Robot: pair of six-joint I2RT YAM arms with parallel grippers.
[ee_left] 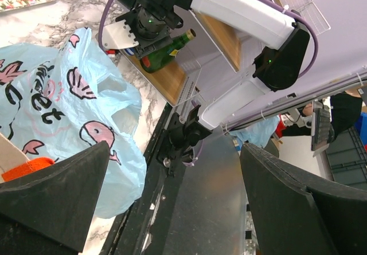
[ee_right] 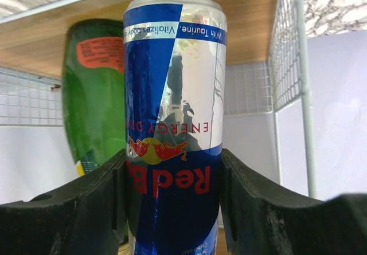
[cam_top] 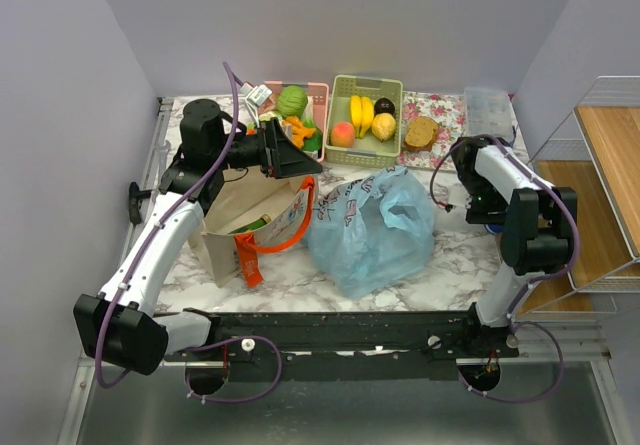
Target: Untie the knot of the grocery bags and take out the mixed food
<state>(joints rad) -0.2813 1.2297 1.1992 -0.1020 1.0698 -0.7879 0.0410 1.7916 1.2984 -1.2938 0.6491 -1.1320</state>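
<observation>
1. Judging the step as late unloading: we see no knot on the thin, crinkly, translucent light blue plastic bag (cam_top: 375, 227) with pink whale print. Its handle loops look slack.
2. Left gripper (cam_top: 295, 155) is spread wide and empty, hovering over the stiff beige canvas tote (cam_top: 225, 235). The bag sits just beside it, toward the right arm.
3. Right gripper (ee_right: 172, 203) is clamped on a tall blue-and-silver energy-drink can (ee_right: 175, 83) at the wooden shelf (ee_right: 252, 20), with a green bottle (ee_right: 94, 106) just behind. The bag is well apart from this hand.
4. Round green cabbage (cam_top: 292, 100) and orange carrot pieces (cam_top: 297, 130) lie in the pink basket (cam_top: 318, 90) just beyond the left gripper. The pink-orange peach (cam_top: 343, 133) is in the green basket (cam_top: 365, 83) alongside.
5. Next, we think: left gripper to the bag mouth. We cannot tell if food remains inside, and the thin film will likely collapse.
</observation>
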